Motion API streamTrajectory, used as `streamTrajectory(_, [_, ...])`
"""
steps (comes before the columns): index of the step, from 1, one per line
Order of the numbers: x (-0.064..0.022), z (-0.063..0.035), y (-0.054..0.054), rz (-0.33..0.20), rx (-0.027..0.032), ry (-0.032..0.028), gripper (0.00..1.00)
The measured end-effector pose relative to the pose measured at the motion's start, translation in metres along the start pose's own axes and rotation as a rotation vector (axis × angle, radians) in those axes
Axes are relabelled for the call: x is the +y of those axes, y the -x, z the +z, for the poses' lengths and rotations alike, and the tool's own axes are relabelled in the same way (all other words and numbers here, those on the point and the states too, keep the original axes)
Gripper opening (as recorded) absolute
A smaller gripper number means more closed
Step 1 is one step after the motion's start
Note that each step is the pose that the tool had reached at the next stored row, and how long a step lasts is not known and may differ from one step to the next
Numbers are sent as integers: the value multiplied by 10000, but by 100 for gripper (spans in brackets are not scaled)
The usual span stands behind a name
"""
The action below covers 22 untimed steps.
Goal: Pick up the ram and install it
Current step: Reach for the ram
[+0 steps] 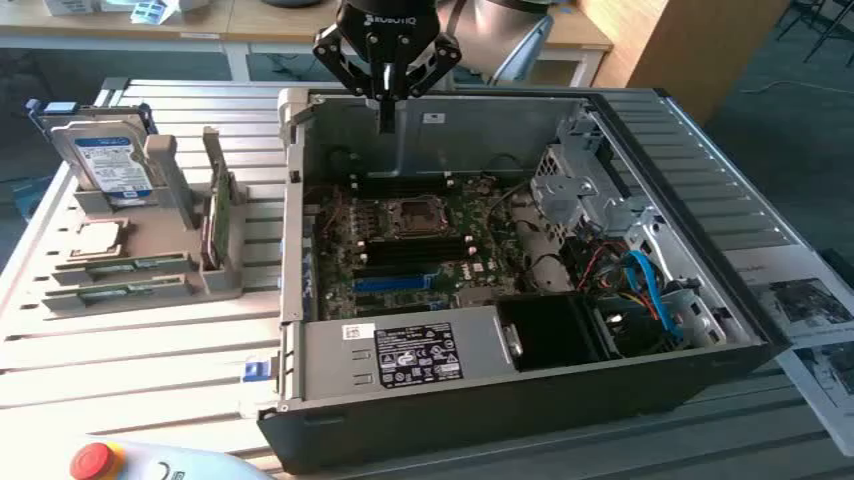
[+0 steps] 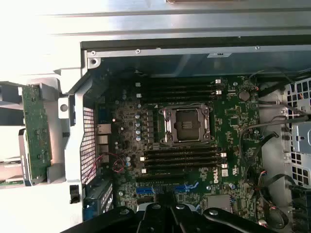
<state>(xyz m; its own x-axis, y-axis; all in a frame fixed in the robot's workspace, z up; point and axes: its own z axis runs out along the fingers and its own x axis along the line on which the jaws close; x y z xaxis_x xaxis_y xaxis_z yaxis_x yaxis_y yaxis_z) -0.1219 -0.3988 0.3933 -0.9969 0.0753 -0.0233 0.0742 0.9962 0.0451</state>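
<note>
The exterior view's top edge cuts off the arm [image 1: 505, 25], its bottom edge the red button [image 1: 96, 461], the exterior view's right edge the papers [image 1: 817, 305].

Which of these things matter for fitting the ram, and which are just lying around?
Job: thin green ram stick upright in the grey holder; black memory slots on the green motherboard; shut black hand above the open case.
Lying about: boxy silver hard drive; square silvery CPU chip; red button; printed sheets.

This looks like a robotics lab or workshop. An opened desktop computer case [image 1: 534, 405] sits on a slatted metal table [image 1: 134, 365], with a grey parts fixture [image 1: 163, 170], a red emergency-stop button [image 1: 91, 459] and wooden desks [image 1: 260, 15] behind.
</note>
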Motion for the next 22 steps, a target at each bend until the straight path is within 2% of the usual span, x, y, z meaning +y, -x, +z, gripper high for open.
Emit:
streamTrajectory(13, [0,0,-2,0,0,1,11])
streamTrajectory(22, [6,6,-69,15,-2,1,11])
